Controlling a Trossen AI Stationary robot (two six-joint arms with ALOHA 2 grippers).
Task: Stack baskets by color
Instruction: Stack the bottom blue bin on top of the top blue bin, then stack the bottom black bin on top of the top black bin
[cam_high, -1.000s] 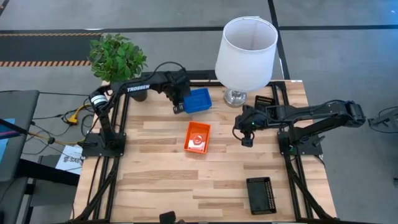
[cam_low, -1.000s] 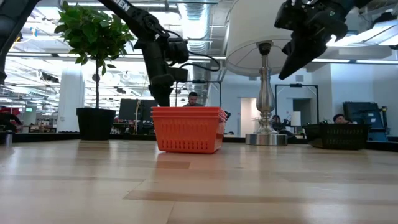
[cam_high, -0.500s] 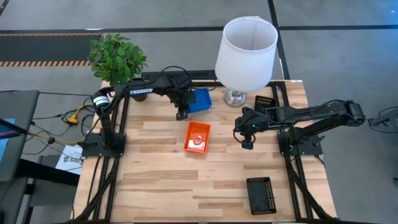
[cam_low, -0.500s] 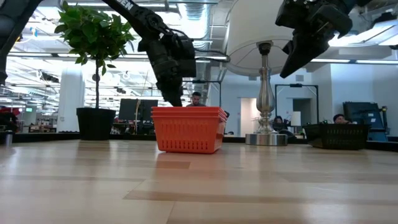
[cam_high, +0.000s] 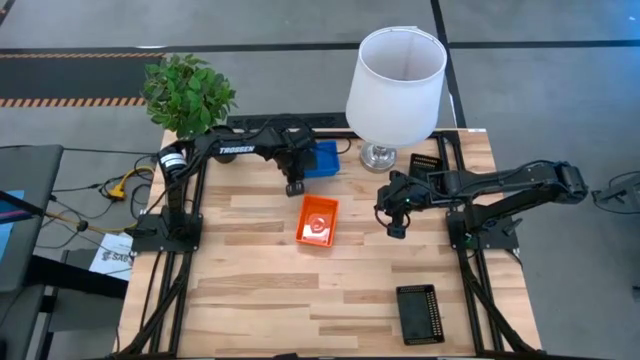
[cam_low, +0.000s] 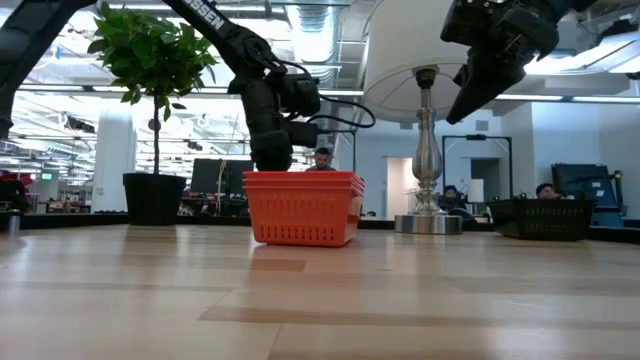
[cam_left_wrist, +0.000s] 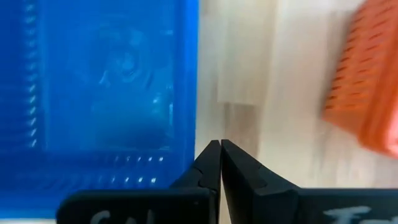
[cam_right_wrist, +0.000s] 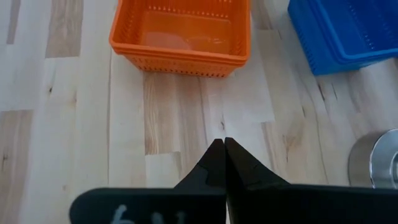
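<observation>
A blue basket (cam_high: 325, 158) rests flat on the table at the far middle. My left gripper (cam_high: 296, 188) is shut, pointing steeply down at that basket's near left corner (cam_left_wrist: 186, 146). An orange basket (cam_high: 318, 220) sits in the table's middle; its rim (cam_low: 302, 180) shows more than one layer. In the low view it hides the left fingertips. One black basket (cam_high: 420, 313) lies near the front right, and another (cam_high: 428, 163) lies by the lamp's foot. My right gripper (cam_high: 395, 230) hangs shut above the table, to the right of the orange basket. My left gripper's shut fingers (cam_left_wrist: 211, 163) stand close against the blue basket's side wall (cam_left_wrist: 191, 124) at its near left corner, coming from above. Whether they touch the wall I cannot tell.
A white lamp (cam_high: 397, 75) stands on a metal foot (cam_high: 378, 156) at the far right. A potted plant (cam_high: 188, 92) is at the far left corner. Bare wood (cam_high: 250, 300) spreads over the near half of the table.
My left gripper has moved toward the table's right and near edges and come down, ending at the blue basket's near left corner. It has stayed shut. My right arm has kept still.
</observation>
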